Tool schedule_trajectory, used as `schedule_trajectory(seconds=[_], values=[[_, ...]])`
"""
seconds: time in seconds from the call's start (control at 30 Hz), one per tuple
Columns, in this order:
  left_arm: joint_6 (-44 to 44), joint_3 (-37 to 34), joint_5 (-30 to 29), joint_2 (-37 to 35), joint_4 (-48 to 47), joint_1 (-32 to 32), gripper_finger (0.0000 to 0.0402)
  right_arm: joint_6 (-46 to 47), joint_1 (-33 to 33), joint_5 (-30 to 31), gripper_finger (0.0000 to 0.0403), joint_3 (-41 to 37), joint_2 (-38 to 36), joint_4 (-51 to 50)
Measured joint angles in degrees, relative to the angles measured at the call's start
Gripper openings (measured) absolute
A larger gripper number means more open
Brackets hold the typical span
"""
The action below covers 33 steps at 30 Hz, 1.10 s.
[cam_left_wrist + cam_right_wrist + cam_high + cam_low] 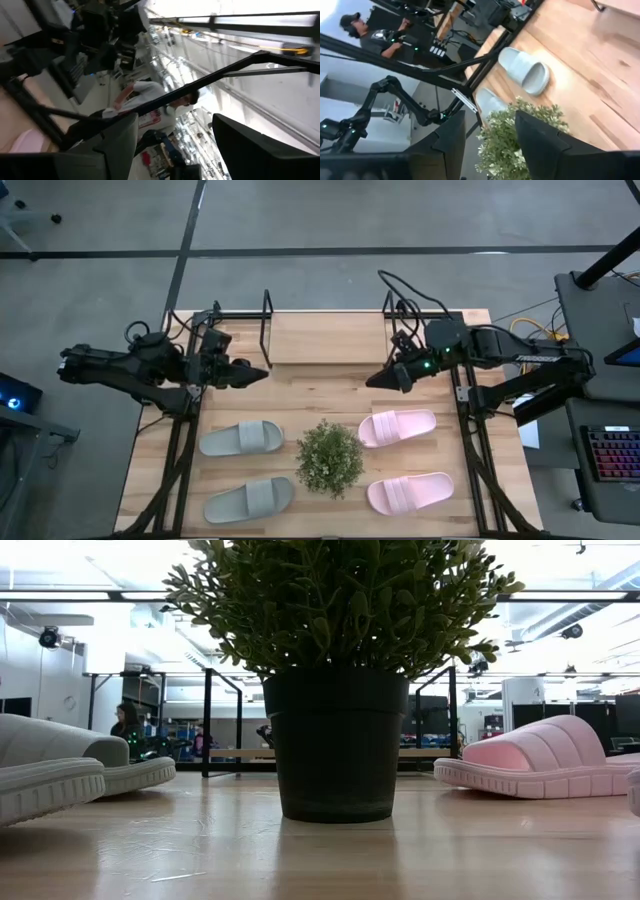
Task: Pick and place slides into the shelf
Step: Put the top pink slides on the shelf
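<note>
Both dark arms reach inward, the left end effector [258, 371] and right end effector [372, 381] spread apart, empty.

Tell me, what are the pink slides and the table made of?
The pink slides look like soft moulded foam with a matte finish: one thick ribbed piece with a chunky sole, no stitching, though it could be rubber. The table looks like pale wood with a smooth, faintly shiny finish: long butted strips with grain lines run across it.
</note>
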Motion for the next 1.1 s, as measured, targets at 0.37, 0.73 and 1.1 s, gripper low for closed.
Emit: schedule_trajectory(seconds=[0.37, 0.73, 1.1], values=[[-1.49, -0.07, -0.63, -2.35, -8.69, -0.04, 0.0240, 5.79, 0.15, -0.12, 0.0190, -9.58, -3.08, 0.47], [-1.29, -0.17, 0.15, -2.79, -9.06, -0.11, 0.0240, 11.27, 0.15, -1.65, 0.0201, -18.49, -7.86, 2.88], [-0.39, -0.20, 0.44, -2.82, -9.18, -0.11, 0.0240, 11.80, 0.12, -3.00, 0.0201, -24.03, -8.62, 2.75]])
